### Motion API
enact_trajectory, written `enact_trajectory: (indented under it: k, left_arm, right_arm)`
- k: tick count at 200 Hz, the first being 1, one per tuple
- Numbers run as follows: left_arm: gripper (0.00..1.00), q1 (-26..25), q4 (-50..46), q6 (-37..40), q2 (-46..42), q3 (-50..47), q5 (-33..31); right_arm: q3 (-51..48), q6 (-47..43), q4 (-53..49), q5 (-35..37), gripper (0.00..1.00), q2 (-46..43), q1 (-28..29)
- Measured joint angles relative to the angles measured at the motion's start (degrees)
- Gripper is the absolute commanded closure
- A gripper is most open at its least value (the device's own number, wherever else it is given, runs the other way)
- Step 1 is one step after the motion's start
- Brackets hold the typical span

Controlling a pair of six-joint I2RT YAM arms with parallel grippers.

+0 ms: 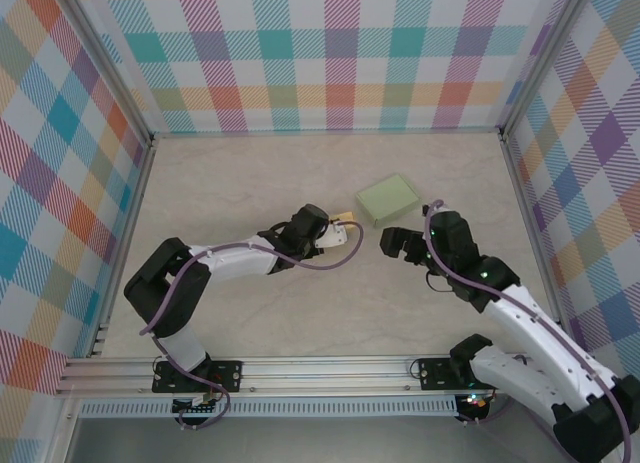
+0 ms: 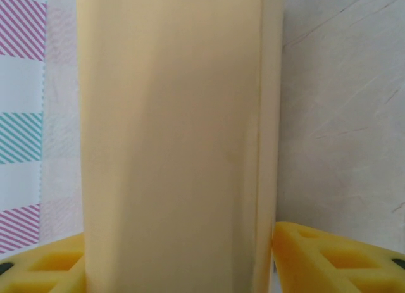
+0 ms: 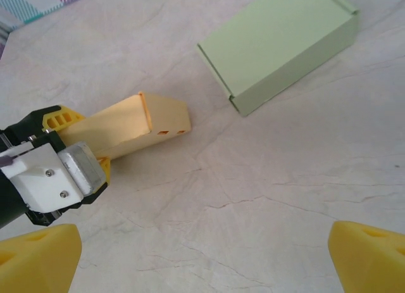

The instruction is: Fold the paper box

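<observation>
A pale yellow paper box lies stretched out low over the table, held at one end by my left gripper, which is shut on it. Close up, the yellow box stands between the yellow fingers. From the right wrist, the yellow box shows a closed end and two small slots, with the left gripper clamped on its near end. My right gripper hovers open to the right of the box, its pads spread wide over bare table.
A folded, closed light green box rests flat on the marble table just behind the two grippers, also seen as the green box. Plaid walls enclose the left, back and right sides.
</observation>
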Motion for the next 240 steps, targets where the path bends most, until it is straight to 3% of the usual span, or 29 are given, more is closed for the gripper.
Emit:
enact_trajectory:
  k: [38, 52, 122, 146, 157, 240]
  left_arm:
    - [0.31, 0.0, 3.4, 2.5, 0.0, -1.9, -2.1]
    - [0.23, 0.0, 3.6, 2.3, -0.2, -2.8, -2.1]
    - [0.17, -1.9, 2.0, -2.7, -8.7, -7.4, -1.3]
    - [0.11, -3.4, 0.2, -5.0, -11.9, -7.7, -0.8]
    - [0.0, -3.8, -1.4, -6.1, -14.3, -7.7, 0.0]
    - [0.0, -4.1, -8.6, -17.7, -35.4, -11.3, 1.5]
  right_arm:
    - [0.0, 0.2, -3.3, 1.7, 0.0, -2.8, 0.0]
    - [0.0, 0.2, -3.9, 1.7, 0.0, -2.4, 0.0]
    - [-0.1, 1.1, -4.1, 1.6, 0.0, -1.2, 0.0]
    - [-0.1, 1.1, -4.1, 1.4, 0.0, -1.2, 0.0]
    - [-0.1, 1.1, -4.2, 1.4, 0.0, -1.5, 0.0]
    - [-0.2, 1.2, -4.2, 1.4, 0.0, -3.8, 0.0]
